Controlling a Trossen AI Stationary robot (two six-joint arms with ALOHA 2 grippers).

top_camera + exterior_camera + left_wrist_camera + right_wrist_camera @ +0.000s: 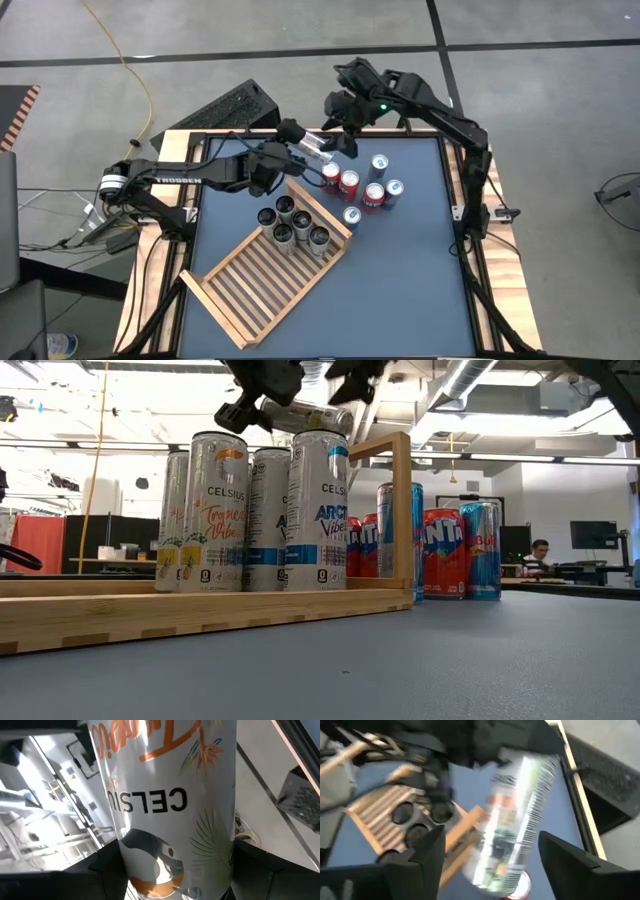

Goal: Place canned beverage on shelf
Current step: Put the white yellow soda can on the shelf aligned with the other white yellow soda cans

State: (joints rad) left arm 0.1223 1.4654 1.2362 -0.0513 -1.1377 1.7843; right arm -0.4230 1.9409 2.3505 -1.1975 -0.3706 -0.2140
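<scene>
Left gripper grips the white Celsius can sideways, up in the air beyond the shelf, over the worktop. Right gripper sits at its far end, fingers spread, can between them.

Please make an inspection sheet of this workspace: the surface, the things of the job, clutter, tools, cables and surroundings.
Surface: dark blue table with a wooden border.
Job's things: wooden slatted shelf lies at an angle; five tall cans stand in its far corner. One white Celsius can is held in the air, lying sideways. Six shorter cans stand on the table beside the shelf.
Clutter: nothing seen.
Tools: left tool is shut on the white Celsius can; right tool is at the can's other end, fingers open.
Cables: yellow cable on the floor.
Surroundings: a seated person far behind.
</scene>
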